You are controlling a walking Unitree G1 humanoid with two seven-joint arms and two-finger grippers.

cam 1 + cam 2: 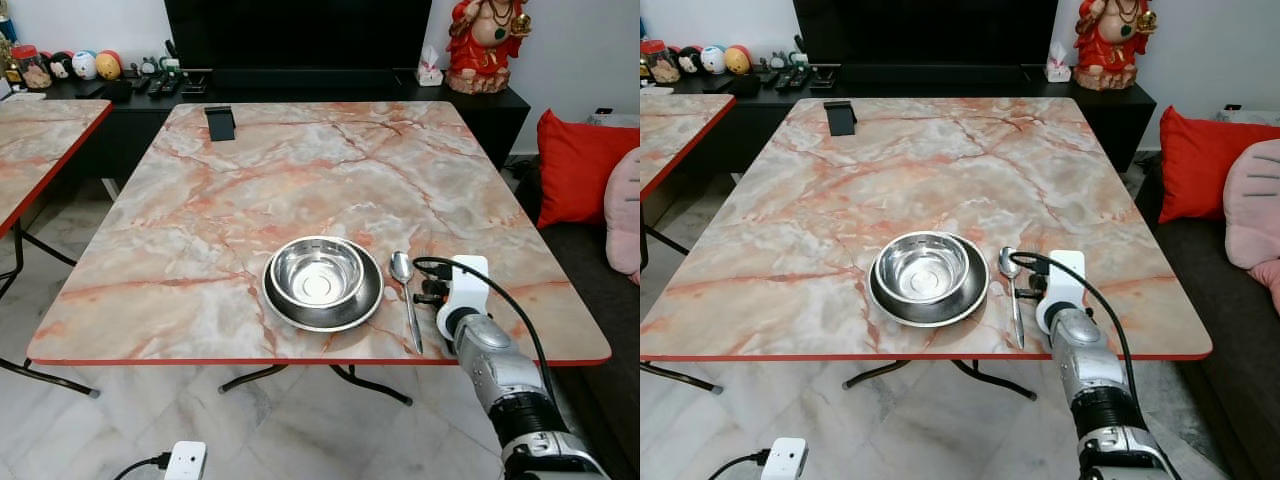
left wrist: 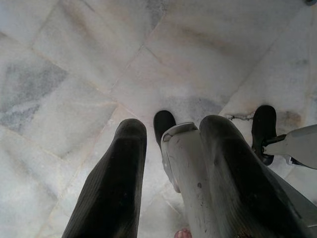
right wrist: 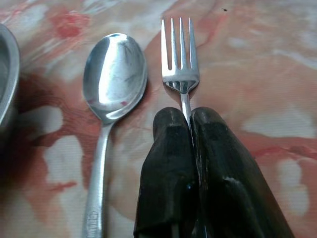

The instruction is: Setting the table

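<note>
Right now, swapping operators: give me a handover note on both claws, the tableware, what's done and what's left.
Right claw: shut on the fork, low over the table, just right of the spoon.
Left claw: open, idle, pointing at the floor.
Bowl sits in the plate near the front edge; spoon lies flat to its right.
Done: plate, bowl, spoon placed.
Left: set the fork down beside the spoon, release, pull the arm back.
</note>
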